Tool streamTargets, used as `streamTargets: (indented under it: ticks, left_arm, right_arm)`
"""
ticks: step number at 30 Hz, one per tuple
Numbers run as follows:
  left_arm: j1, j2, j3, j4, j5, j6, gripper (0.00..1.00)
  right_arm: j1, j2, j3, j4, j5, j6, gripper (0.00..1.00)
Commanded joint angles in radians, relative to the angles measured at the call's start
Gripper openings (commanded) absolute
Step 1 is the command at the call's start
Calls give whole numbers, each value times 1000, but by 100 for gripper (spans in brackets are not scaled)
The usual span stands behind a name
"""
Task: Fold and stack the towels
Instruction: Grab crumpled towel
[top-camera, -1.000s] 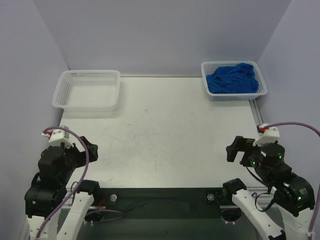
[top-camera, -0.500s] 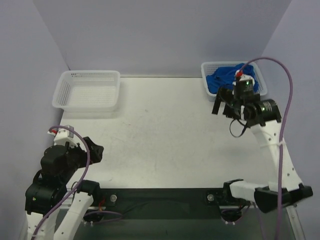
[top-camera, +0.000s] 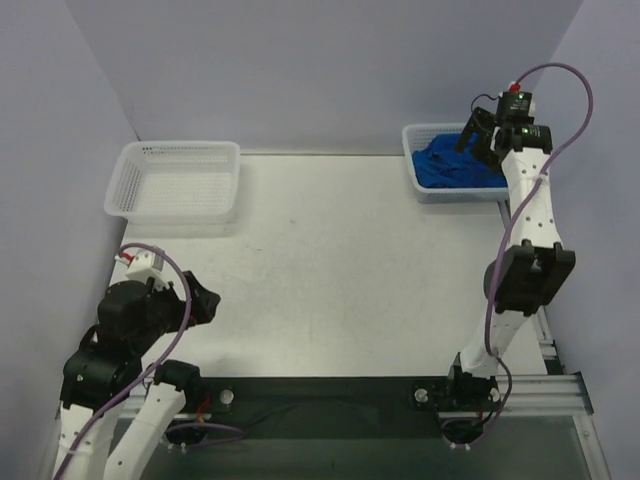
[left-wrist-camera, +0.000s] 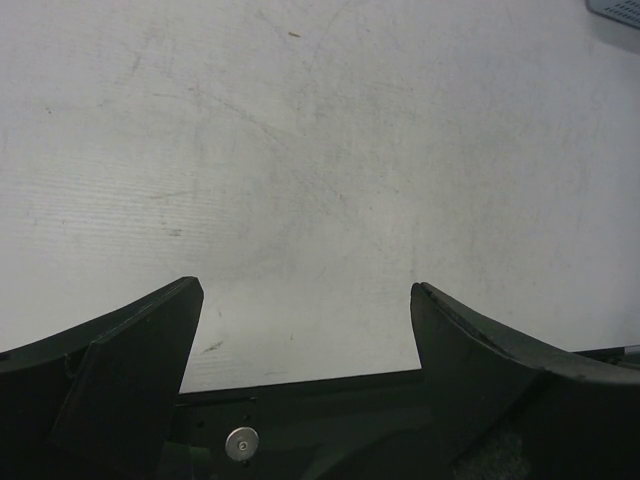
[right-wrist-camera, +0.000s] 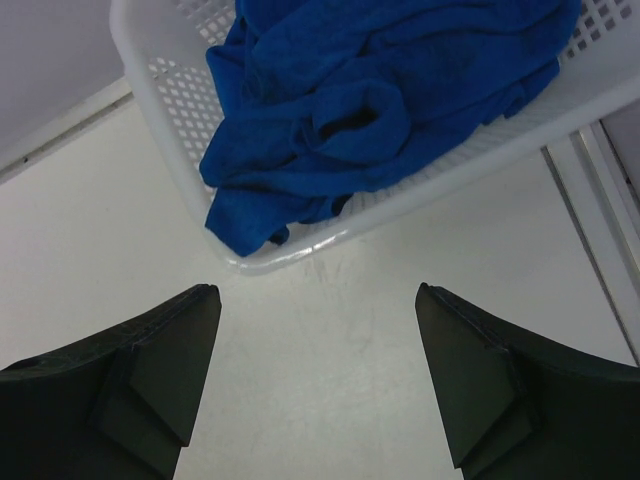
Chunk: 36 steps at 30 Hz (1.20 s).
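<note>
Several royal-blue towels (top-camera: 452, 162) lie crumpled in a heap inside a white mesh basket (top-camera: 418, 186) at the table's far right corner. My right arm is stretched out to that corner, and my right gripper (top-camera: 478, 143) hangs open above the heap. In the right wrist view the towels (right-wrist-camera: 350, 120) fill the basket (right-wrist-camera: 170, 95) just beyond my right gripper (right-wrist-camera: 318, 300), whose fingers frame only bare table. My left gripper (top-camera: 203, 300) stays raised near the front left. It is open over bare tabletop in its own view (left-wrist-camera: 305, 290) and holds nothing.
A second white mesh basket (top-camera: 112, 198) stands with nothing in it at the far left corner. Purple-grey walls enclose the table on three sides. A metal rail (top-camera: 512, 215) runs along the right edge, and a dark strip (left-wrist-camera: 330, 420) marks the near edge.
My right arm has swung from the near right edge out to the far right basket, ending above the towels. The left arm has shifted slightly to the right.
</note>
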Motion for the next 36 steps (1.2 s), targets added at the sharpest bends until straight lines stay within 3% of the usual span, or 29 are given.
streamTargets:
  ticks: [1,12,15,18,19,21,22,25,31,36]
  left_arm:
    - [-5,63,0,108,7,-7,98]
    - [-5,202,-25,214,-12,-96,98]
    - [-5,229,-29,228,-2,-103,98]
    - [-5,245,-28,228,-2,-98,98]
    - [-5,248,-31,229,-2,-93,97]
    - [-5,246,-31,228,-1,-89,97]
    - [-5,246,-32,228,-1,-87,97]
    - [-5,239,-32,228,-1,-86,97]
    - [-5,216,-32,229,-1,-75,97]
    - [-5,197,-29,228,-2,-58,98]
  right_arm:
    - [-41,125,124,35,-24,-60,81]
    - [-93,425,250,123,-133,-70,79]
    - [-95,460,252,159,-173,-87,74]
    - [-93,472,252,193,-215,-103,59]
    - [-93,471,250,202,-224,-104,48]
    - [-93,471,245,216,-236,-104,36]
    - [-95,471,245,216,-236,-103,21]
    - [-90,442,232,216,-244,-104,0]
    - [-41,284,213,218,-176,-175,0]
    - [39,111,227,253,21,-236,0]
